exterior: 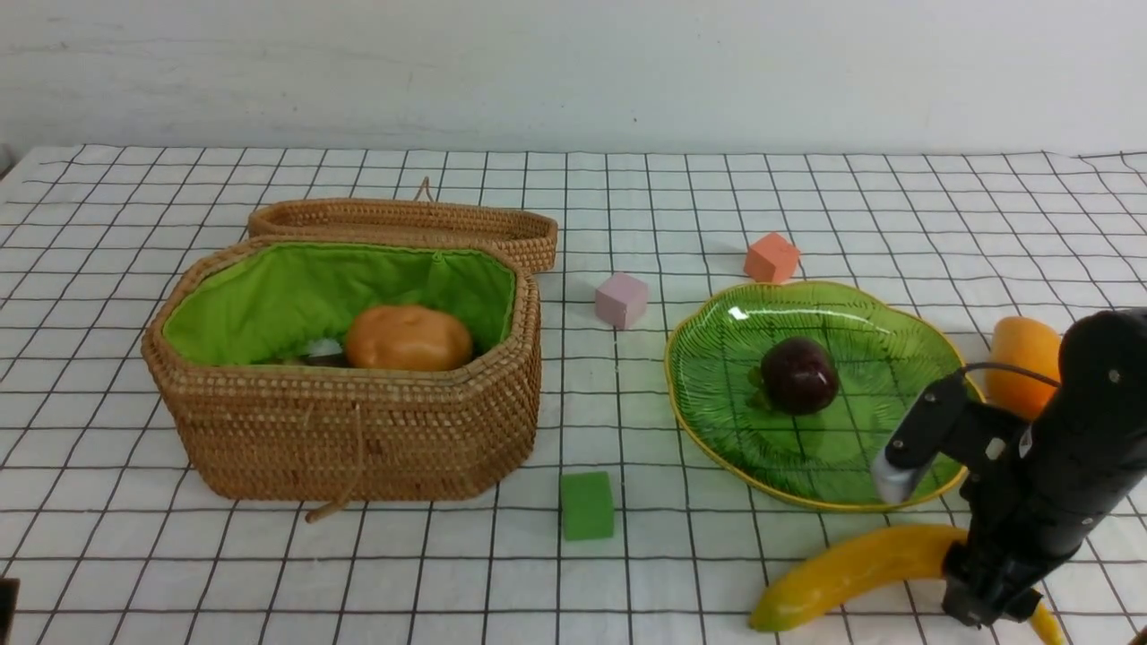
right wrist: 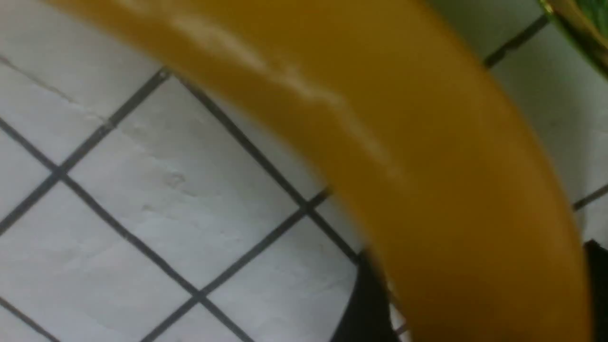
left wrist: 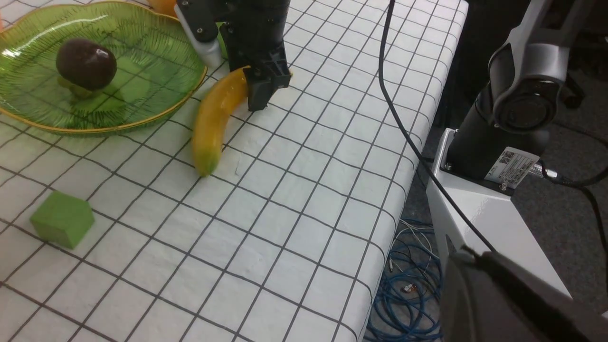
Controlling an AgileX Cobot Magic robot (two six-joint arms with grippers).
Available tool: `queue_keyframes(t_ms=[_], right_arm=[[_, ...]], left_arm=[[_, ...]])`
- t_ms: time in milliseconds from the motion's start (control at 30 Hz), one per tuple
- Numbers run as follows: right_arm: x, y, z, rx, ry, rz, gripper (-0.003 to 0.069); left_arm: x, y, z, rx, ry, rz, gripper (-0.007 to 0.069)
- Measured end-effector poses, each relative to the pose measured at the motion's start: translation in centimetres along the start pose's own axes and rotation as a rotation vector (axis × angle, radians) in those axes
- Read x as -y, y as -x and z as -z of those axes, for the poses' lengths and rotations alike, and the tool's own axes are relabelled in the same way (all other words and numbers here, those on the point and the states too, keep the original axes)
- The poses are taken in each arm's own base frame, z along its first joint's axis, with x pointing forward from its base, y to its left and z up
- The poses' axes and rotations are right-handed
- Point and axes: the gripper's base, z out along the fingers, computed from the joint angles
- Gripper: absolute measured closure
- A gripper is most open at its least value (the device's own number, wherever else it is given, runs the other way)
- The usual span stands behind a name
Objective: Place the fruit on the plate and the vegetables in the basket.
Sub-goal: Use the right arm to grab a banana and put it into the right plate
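The yellow banana (exterior: 851,569) lies on the cloth just in front of the green plate (exterior: 683,408). My right gripper (exterior: 990,611) is down over its thinner end, open, with a black finger (right wrist: 363,304) on each side and a small gap showing. A dark purple mangosteen (exterior: 797,374) sits on the plate. The orange mango (exterior: 1021,358) lies behind the right arm, beside the plate. The woven basket (exterior: 358,439) stands at the left with its lid back. It holds a tan potato (exterior: 408,338) and a dark thing, mostly hidden. My left gripper (left wrist: 475,270) is shut, off the table's edge.
A green foam cube (exterior: 587,504) lies between basket and plate near the front. A pink cube (exterior: 621,300) and an orange cube (exterior: 771,258) lie behind them. The left wrist view shows the table's edge (left wrist: 408,156), the right arm's base (left wrist: 494,156) and floor cables (left wrist: 408,289).
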Motion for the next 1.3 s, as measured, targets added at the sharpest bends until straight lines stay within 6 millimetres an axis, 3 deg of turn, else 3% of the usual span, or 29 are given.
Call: queue_keyframes(t_ms=[133, 300, 400, 567, 733, 867, 1000, 1067, 1100, 1133, 1300], right_arm=[[-0.2, -0.2, 0.0, -0.02, 0.019, 0.001, 0.018], [-0.6, -0.4, 0.3, -0.037, 0.059, -0.018, 0.0352], [-0.9, -0.5, 1.3, -0.031, 0.074, -0.036, 0.0349], [-1.5, -0.6, 5.0, -0.006, 0.079, -0.116, 0.0349], [-1.9, 0.6, 12.7, 0.185, 0.065, -0.26, 0.0349], [-1.0, 2.0, 14.6, 0.329, 0.014, -0.395, 0.0349], [0.8, 3.7, 12.7, 0.403, -0.01, -0.583, 0.0349], [2.2, 4.7, 9.8, 0.395, -0.014, -0.732, 0.0349], [2.4, 4.8, 9.3, 0.389, -0.015, -0.743, 0.0349], [3.1, 5.1, 7.1, 0.347, -0.017, -0.82, 0.0349], [4.4, 5.6, 3.2, 0.277, -0.042, -0.92, 0.0349]], left_arm=[[0.0, 0.0, 0.0, -0.001, -0.002, 0.001, 0.0638], [0.0, 0.0, 0.0, -0.001, -0.003, 0.002, 0.0638], [0.0, 0.0, 0.0, -0.002, -0.004, 0.002, 0.0638], [0.1, -0.1, 0.0, -0.011, -0.009, 0.002, 0.0638], [0.1, -0.1, 0.0, -0.012, -0.01, 0.002, 0.0638], [0.0, 0.0, 0.0, 0.004, 0.0, 0.002, 0.0637], [-0.1, 0.2, 0.0, 0.024, 0.012, 0.002, 0.0637], [-0.2, 0.3, 0.0, 0.035, 0.019, 0.002, 0.0637], [-0.2, 0.3, 0.0, 0.035, 0.019, 0.002, 0.0637], [-0.2, 0.3, 0.0, 0.036, 0.02, 0.002, 0.0637], [-0.1, 0.4, 0.0, 0.04, 0.015, 0.047, 0.0636]])
